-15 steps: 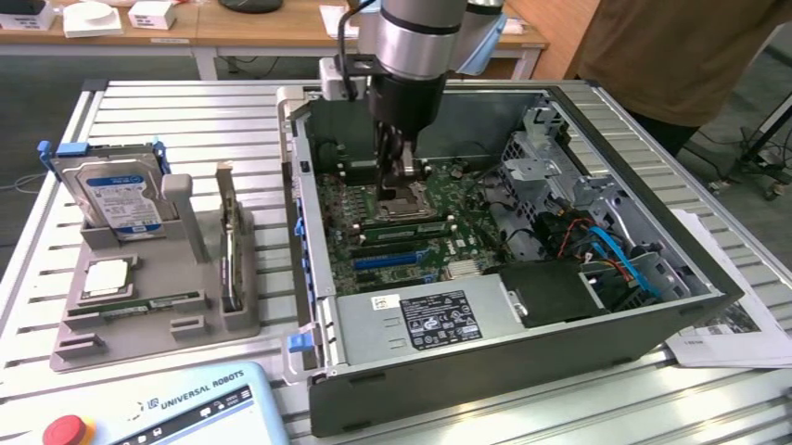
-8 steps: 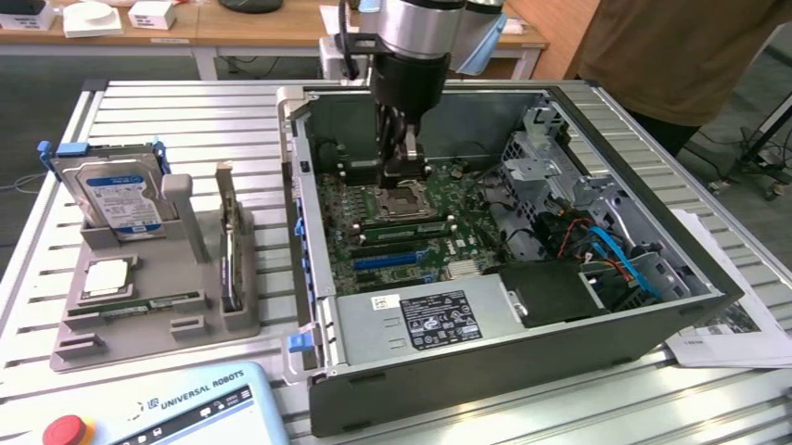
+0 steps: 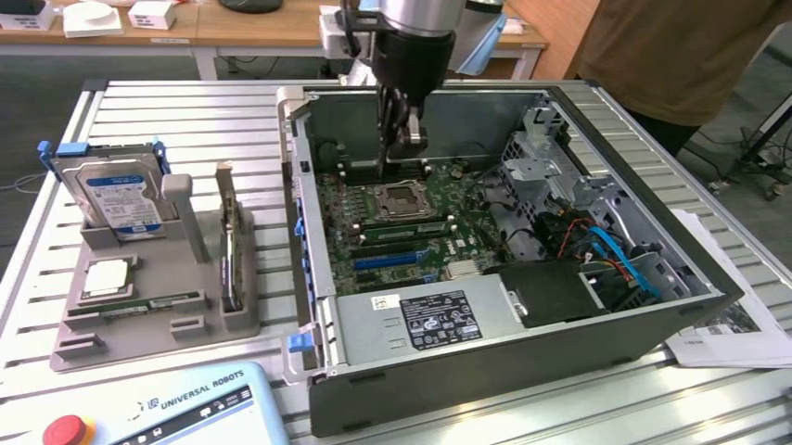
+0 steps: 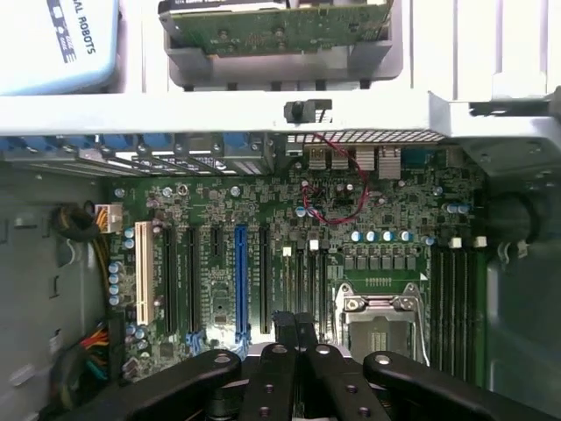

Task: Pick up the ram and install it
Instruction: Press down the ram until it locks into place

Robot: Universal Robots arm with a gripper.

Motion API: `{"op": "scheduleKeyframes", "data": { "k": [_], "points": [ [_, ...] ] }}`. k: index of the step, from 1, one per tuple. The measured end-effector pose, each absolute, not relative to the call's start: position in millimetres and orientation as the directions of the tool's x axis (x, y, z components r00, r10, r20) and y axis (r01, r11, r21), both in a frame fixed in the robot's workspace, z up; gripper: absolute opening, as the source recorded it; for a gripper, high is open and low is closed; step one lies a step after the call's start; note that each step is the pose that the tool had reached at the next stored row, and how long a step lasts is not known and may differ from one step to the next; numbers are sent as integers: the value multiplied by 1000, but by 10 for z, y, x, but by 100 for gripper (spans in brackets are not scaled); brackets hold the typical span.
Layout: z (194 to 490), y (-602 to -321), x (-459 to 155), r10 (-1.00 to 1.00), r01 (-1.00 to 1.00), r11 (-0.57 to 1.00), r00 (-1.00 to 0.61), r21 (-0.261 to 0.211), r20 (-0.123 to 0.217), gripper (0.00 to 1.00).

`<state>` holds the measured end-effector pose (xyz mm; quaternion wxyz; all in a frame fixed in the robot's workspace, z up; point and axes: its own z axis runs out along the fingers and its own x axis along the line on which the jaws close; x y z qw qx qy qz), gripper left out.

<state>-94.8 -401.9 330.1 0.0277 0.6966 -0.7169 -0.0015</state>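
Note:
The ram is a long, narrow green stick lying flat in a slot near the front of the grey parts tray, at the exterior view's left. My gripper hangs inside the open computer case, far from the ram, with its black fingers pressed together and nothing between them. In the wrist view the gripper hovers above the green motherboard, close to the empty processor socket. Long black slots run beside that socket.
The tray also holds a hard drive standing upright, a square silver processor and a circuit card on edge. A pendant lies at the table's front. A person stands behind the case. Cables fill the case's right side.

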Motion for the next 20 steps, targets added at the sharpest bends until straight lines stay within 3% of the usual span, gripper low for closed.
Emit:
{"op": "scheduleKeyframes", "data": {
  "k": [20],
  "points": [
    [3979, -3991, -949, -999, -999, 29, -28, 41, 38, 11]
  ]
}}
